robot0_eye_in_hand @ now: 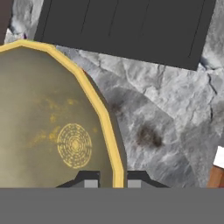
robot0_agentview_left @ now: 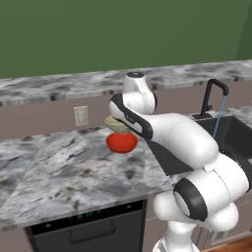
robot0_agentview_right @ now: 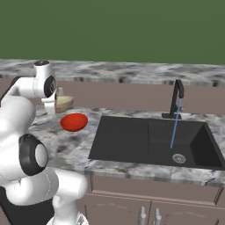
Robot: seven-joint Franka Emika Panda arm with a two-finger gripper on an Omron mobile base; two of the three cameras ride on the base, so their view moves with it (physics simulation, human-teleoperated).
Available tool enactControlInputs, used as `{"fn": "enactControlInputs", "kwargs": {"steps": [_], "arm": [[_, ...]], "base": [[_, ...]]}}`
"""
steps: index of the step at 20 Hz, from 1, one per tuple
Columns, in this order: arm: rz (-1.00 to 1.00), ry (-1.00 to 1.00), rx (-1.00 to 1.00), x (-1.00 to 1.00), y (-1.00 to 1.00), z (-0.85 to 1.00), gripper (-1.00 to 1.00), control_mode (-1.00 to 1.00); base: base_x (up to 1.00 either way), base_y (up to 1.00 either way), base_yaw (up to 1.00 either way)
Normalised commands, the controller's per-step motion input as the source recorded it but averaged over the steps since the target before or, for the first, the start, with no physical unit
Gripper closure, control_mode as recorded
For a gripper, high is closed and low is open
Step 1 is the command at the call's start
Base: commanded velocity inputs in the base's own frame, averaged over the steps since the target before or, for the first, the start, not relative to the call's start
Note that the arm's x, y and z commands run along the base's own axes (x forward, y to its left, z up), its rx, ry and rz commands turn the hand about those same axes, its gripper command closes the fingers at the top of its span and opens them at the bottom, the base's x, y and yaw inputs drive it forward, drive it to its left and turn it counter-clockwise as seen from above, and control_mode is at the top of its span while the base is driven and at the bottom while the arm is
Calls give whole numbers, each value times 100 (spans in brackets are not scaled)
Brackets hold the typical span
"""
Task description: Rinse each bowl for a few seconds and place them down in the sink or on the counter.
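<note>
While the red bowl (robot0_agentview_left: 121, 142) sits on the counter (robot0_agentview_left: 54, 167), the end effector (robot0_eye_in_hand: 112, 183) — clamped — grips the tan bowl (robot0_eye_in_hand: 48, 118).

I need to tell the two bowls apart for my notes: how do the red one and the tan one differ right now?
The red bowl is glossy bright red; the tan bowl is beige, with a yellow rim and a speckled inside in the hand view. The red bowl sits on the counter; the tan bowl is lifted, its rim pinched in the claw. Both are small, round, shallow and left of the sink.
</note>
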Motion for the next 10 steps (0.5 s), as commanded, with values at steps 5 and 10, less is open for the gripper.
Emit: {"fn": "enactControlInputs", "kwargs": {"steps": [5, 10], "arm": [[-31, 0, -2, -6, -42, 12, 100, -100], [-28, 0, -1, -13, -50, 11, 100, -100]], "base": [[0, 0, 0], [0, 0, 0]]}}
